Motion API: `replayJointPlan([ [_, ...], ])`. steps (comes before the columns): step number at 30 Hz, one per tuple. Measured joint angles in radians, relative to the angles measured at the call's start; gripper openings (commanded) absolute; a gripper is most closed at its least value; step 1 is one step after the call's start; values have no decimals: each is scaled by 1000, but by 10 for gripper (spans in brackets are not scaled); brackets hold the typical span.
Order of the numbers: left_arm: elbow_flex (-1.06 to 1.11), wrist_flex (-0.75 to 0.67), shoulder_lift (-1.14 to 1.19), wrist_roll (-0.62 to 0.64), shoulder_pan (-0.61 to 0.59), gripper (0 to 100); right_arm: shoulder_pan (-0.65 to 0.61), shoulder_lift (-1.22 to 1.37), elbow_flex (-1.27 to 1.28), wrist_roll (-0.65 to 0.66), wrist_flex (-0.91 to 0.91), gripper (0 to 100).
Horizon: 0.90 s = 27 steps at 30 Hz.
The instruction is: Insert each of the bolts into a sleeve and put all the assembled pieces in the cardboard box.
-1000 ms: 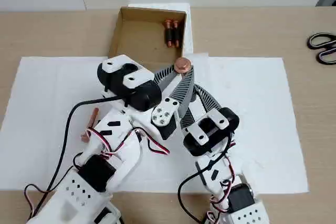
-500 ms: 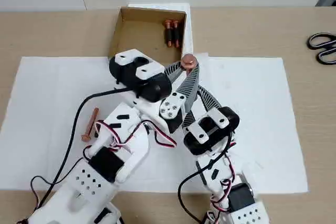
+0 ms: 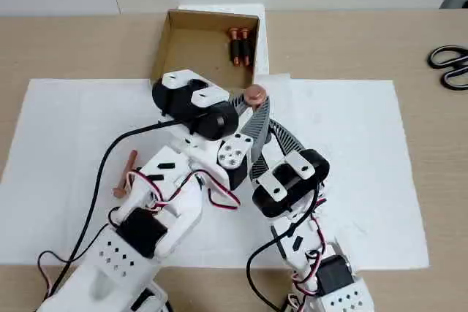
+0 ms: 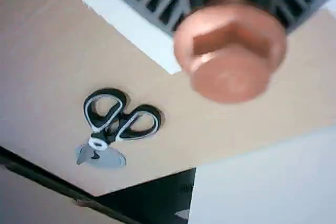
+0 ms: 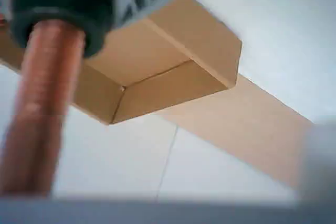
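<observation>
Where both arms meet just beside the brown cardboard box's front corner, the right gripper is clamped on a black sleeve threaded by a copper bolt. The left gripper's grip cannot be told. White paper spreads wide on either side. Two sleeved bolts lie in the box, and one bare bolt lies loose on the paper.

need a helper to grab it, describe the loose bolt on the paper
On the white paper sheet, go to the side away from the scissors. A copper bolt lies flat there beside an arm; unlike the pieces in the cardboard box or the raised bolt, it has no black sleeve.
</observation>
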Motion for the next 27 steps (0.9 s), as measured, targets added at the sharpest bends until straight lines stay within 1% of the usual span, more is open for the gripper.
replayJointPlan([
  [2, 2, 44, -21, 0, 0, 6, -2, 0, 0, 0, 0, 4],
  [5, 2, 68, -34, 0, 2, 6, -2, 0, 0, 0, 0, 4],
  [12, 52, 66, -61, 0, 2, 6, -3, 2, 0, 0, 2, 4],
  [20, 60, 66, -63, -2, 6, 6, -3, 3, 0, 0, 3, 4],
  [25, 61, 66, -64, -81, 66, 6, 2, 3, 0, 0, 3, 4],
  [27, 61, 66, -64, -103, 71, 6, 3, 3, 0, 0, 3, 4],
])
